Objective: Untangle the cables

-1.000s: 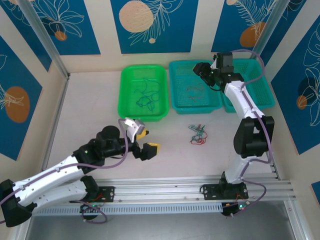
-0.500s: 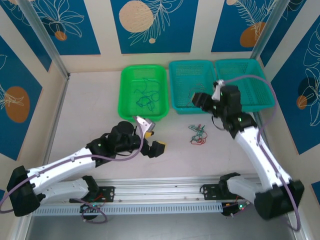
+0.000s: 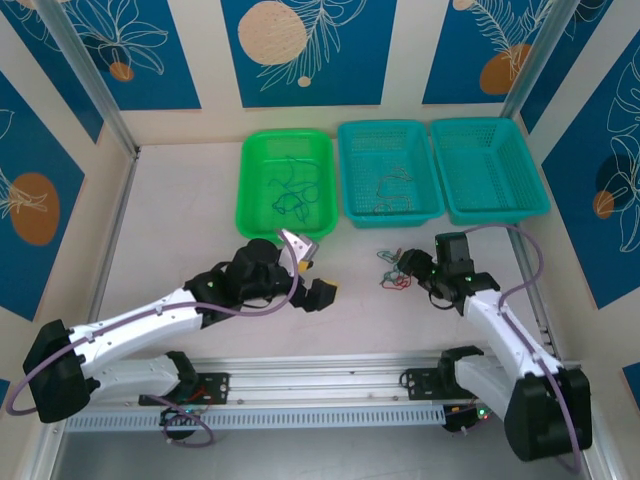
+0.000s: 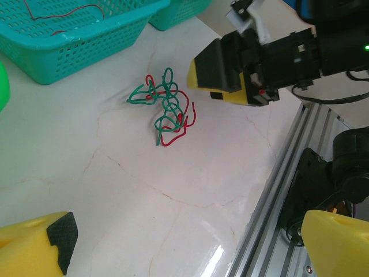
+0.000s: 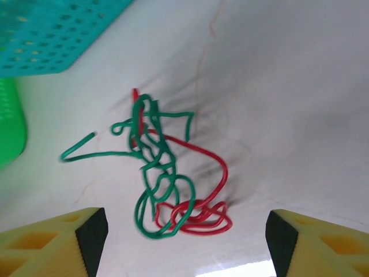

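Swung down from the teal basket (image 3: 390, 218) to the table (image 3: 180, 220), bringing the right gripper (image 5: 184, 231) just beside the cables (image 5: 164, 173), a green-and-red knot between both arms. Spread wide there, gripping nothing. Crept nearer with the left gripper (image 3: 310, 269), equally wide and empty. Knot itself unmoved. Likely means setting up for pulling out another strand.

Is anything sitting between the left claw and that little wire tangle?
No, just bare table between the left gripper and the tangle, per the left wrist view.
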